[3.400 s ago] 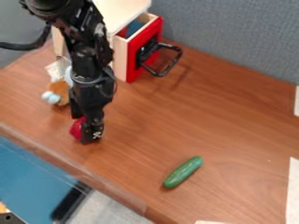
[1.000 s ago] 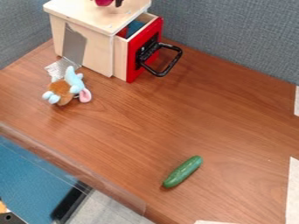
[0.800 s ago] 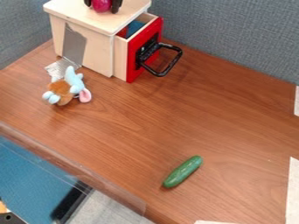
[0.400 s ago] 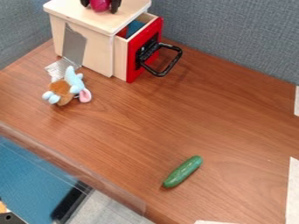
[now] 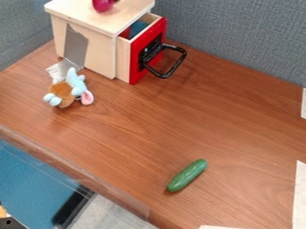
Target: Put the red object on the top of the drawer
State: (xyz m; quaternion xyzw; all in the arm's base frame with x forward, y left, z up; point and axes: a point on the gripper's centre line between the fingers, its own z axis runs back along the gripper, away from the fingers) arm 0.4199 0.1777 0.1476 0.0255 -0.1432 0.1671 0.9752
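One red object [image 5: 103, 5] — atop wooden drawer box [image 5: 122, 20]

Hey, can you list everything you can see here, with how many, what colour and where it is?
Red object: one, deep pinkish red, on top of the cabinet
Cabinet: one, pale wood, upper left
Drawer: one, red front, partly open
Handle: one, black, on the drawer front
Blue item: one, inside the drawer
Silvery sheet: one, grey, by the cabinet's base
Plush toy: one, brown, light blue and pink, before the cabinet
Cucumber: one, green, lower middle
Table: one, brown wood, under these things
White pieces: three, two at the right edge, one at the bottom
Partition: blue-grey, behind the table
Black item: one, beyond the table's edge, lower left
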